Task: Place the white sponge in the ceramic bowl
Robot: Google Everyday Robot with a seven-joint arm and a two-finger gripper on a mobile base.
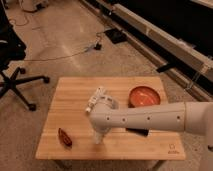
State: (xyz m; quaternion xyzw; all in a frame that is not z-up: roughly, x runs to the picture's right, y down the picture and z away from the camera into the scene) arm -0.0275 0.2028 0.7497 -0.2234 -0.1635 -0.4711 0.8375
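The ceramic bowl (145,96), orange-red inside with a dark rim, sits on the right rear part of the wooden table (75,95). My arm reaches in from the right across the table's front half. My gripper (98,136) points down at the tabletop near the front middle, left of the bowl and well apart from it. The white sponge does not show as a separate thing; it may be hidden under the gripper.
A white tube-like bottle (95,100) lies just behind my wrist. A dark red-brown object (64,137) lies at the front left. A black phone (137,131) peeks out under my arm. An office chair (12,60) stands to the left, and cables lie on the floor.
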